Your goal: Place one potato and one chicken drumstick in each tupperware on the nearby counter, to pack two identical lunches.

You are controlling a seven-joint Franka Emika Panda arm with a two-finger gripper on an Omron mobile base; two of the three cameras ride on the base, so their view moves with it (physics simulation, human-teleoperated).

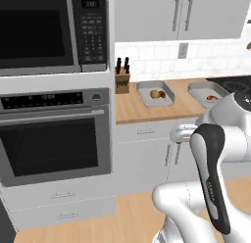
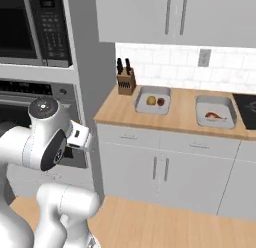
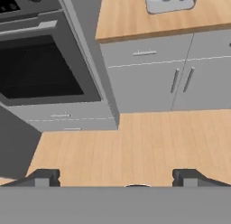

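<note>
Two light-grey tupperware stand on the wooden counter (image 2: 122, 112). The left tupperware (image 2: 142, 108) holds a yellow potato (image 2: 151, 100) and a red-brown chicken drumstick (image 2: 161, 102). Inside the right tupperware (image 2: 222, 106) lies one drumstick (image 2: 214, 115). My gripper (image 3: 116, 178) is open and empty, well back from the counter and over the wooden floor. It looks toward the cabinet fronts, with the left tupperware (image 3: 169, 5) at the top edge of the hand view. In the left base view the left tupperware (image 1: 156, 104) and right tupperware (image 1: 201, 91) lie beyond my arm.
A wooden knife block (image 2: 126, 83) stands at the counter's left end against the wall. A tall unit with an oven (image 1: 54, 139) and microwave (image 1: 39, 31) is left of the counter. A black stovetop (image 1: 235, 83) borders it on the right.
</note>
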